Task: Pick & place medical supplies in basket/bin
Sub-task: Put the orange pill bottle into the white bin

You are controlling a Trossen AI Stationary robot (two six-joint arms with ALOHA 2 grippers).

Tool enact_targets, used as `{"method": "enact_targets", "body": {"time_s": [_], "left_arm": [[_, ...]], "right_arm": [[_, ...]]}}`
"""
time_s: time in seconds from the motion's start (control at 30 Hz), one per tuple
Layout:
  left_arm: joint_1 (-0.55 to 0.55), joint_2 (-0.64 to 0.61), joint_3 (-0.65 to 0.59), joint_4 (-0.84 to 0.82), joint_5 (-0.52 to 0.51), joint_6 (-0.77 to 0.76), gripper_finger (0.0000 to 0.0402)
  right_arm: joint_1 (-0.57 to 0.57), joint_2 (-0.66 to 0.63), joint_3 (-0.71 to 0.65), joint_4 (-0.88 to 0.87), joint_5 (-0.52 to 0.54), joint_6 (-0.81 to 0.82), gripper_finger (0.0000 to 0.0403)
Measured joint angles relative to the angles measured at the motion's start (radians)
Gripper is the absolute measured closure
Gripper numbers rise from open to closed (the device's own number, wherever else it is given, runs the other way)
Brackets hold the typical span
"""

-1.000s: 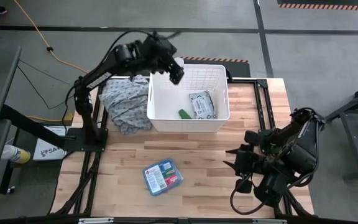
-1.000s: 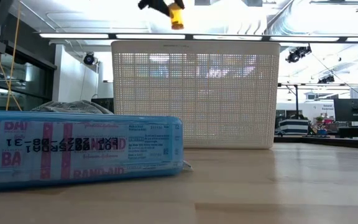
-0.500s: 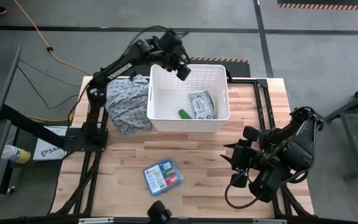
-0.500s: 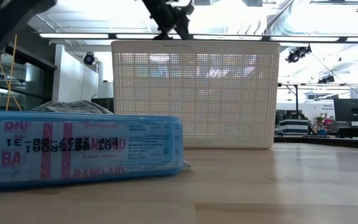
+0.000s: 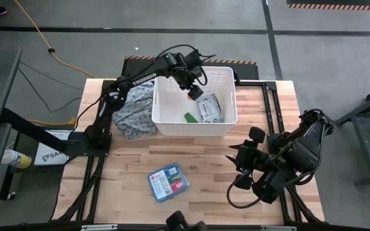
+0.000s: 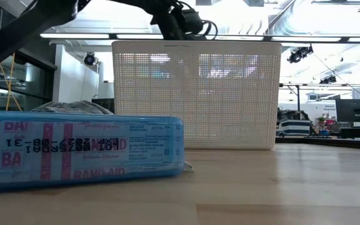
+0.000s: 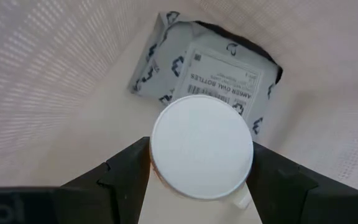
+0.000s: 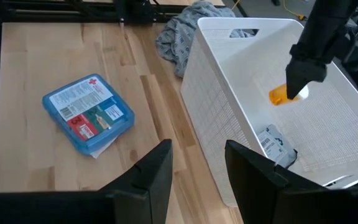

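left gripper (image 5: 193, 92): inside the basket (image 5: 220, 119), pinching an orange bottle (image 8: 280, 95) with white cap (image 7: 202, 147)
packet (image 7: 211, 68) under it: reads "AMBER OVAL BOTTLES"
blue box (image 5: 168, 182): on table outside basket, "BAND-AID"
right gripper (image 8: 197, 163): fingers parted, empty

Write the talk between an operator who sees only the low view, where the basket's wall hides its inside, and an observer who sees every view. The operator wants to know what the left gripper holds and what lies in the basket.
Operator: An arm hangs over the basket. Is it carrying anything?
Observer: Yes. The left gripper is shut on an orange bottle with a white cap, inside the basket and above its floor.
Operator: What is already in there?
Observer: A grey-white packet and a small green item lie on the floor.
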Motion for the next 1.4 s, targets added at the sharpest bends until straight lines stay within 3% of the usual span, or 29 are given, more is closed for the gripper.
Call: {"method": "enact_targets", "body": {"time_s": [0.47,1.07,1.4], "left_arm": [[-0.004,0.058,0.000,0.019,0.005,0.042,0.0126],[0.006,0.067,-0.239,0.327,0.052,0.016,0.0126],[0.010,0.066,-0.287,0.453,0.052,0.007,0.0126]], "right_arm": [[0.000,0.000,0.000,0.000,-0.010,0.051,0.0263],[0.000,0.000,0.000,0.002,-0.044,0.087,0.0263],[0.000,0.000,0.000,0.004,-0.044,0.090,0.0263]]}}
